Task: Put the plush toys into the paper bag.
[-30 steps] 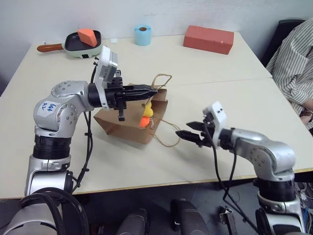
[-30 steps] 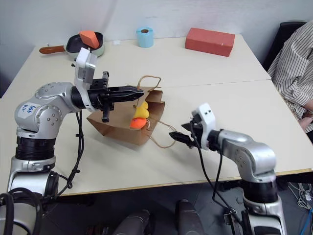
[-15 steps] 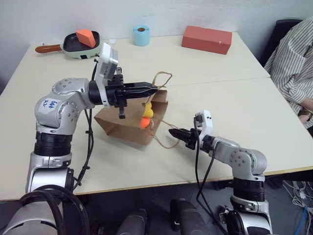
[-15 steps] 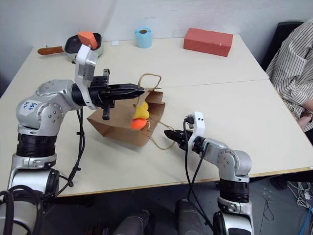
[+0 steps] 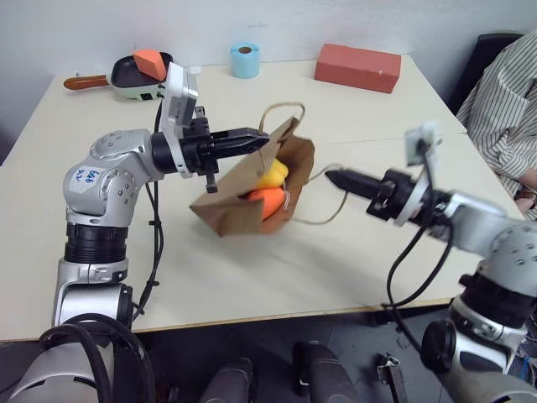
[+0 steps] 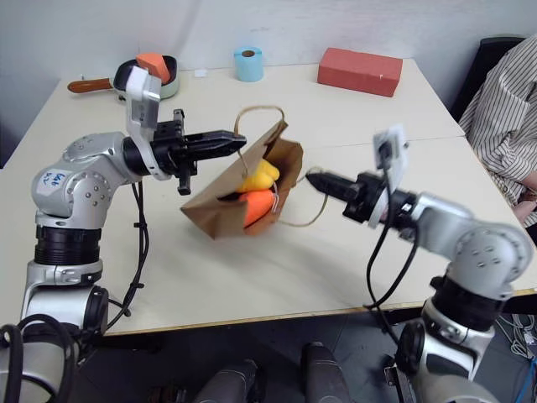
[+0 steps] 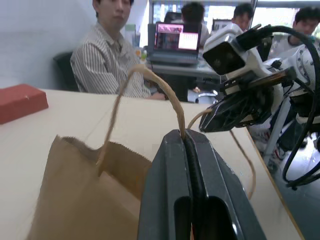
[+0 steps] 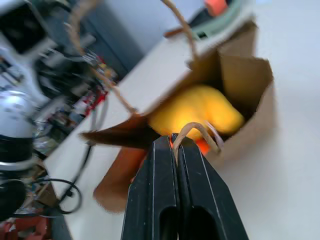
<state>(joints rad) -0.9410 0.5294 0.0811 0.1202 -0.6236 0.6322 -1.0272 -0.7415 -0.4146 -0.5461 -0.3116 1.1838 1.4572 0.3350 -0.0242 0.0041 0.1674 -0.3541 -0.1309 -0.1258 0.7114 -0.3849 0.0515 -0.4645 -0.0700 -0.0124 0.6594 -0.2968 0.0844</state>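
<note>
Both pairs of jaws were shut, each on one cord handle of the paper bag [image 5: 243, 197].

The left gripper [image 5: 258, 136] was clamped on the far handle [image 5: 281, 113] and the right gripper [image 5: 334, 177] on the near handle [image 5: 315, 206], so the bag was held tilted between them above the table [image 5: 377, 109]. The yellow plush toy [image 5: 273, 176] and the orange plush toy [image 5: 267, 201] were seen inside the open mouth. The task was judged nearly done; only the setting down of the bag seemed left.

Head pair looks down over table [image 5: 377, 277] – wrist cameras close on bag [image 8: 240, 85]
</note>
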